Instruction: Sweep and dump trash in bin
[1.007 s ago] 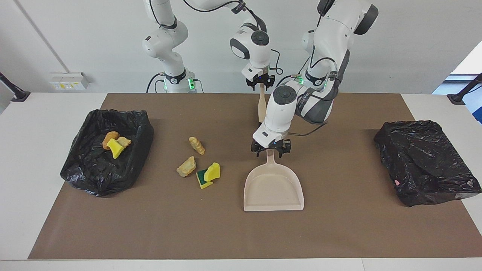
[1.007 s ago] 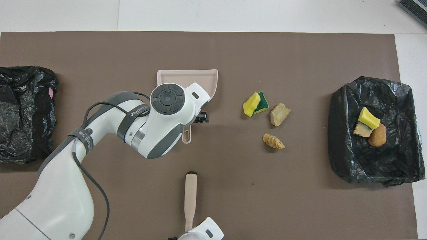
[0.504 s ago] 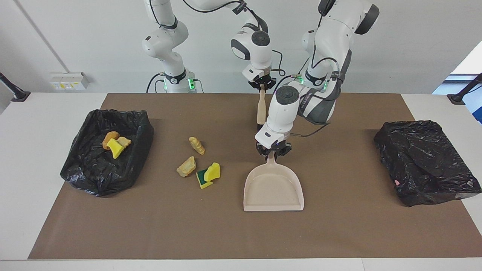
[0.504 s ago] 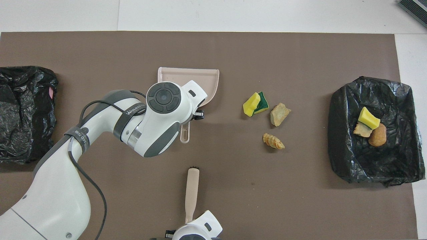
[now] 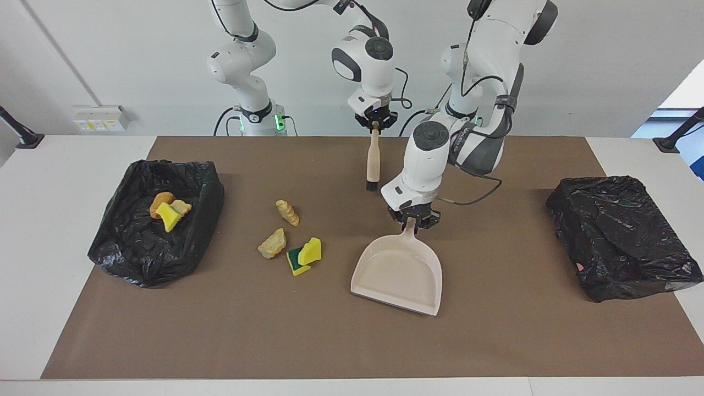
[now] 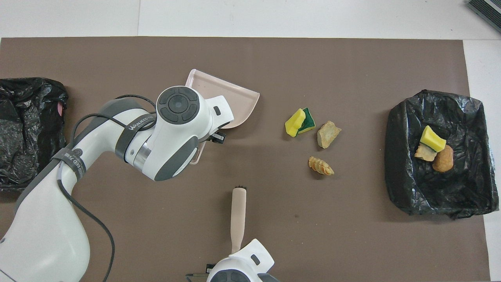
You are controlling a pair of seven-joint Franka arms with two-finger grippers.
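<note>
My left gripper is shut on the handle of the beige dustpan, which sits mid-mat, skewed, its mouth turned partly toward the trash. In the overhead view the wrist covers part of the dustpan. My right gripper is shut on the handle of the brush, which hangs bristles down over the mat's robot-side edge. Three trash pieces lie on the mat beside the pan: a yellow-green sponge, a tan chunk and a ridged bread piece. Three more trash pieces lie in the black-lined bin.
The bin stands at the right arm's end of the brown mat. A second black bag lies crumpled at the left arm's end. The brush hangs between the pan and the robots.
Both grippers have shut, the left on the dustpan handle, the right on the brush handle. The pan has swung askew toward the trash. The brush has risen a little.
</note>
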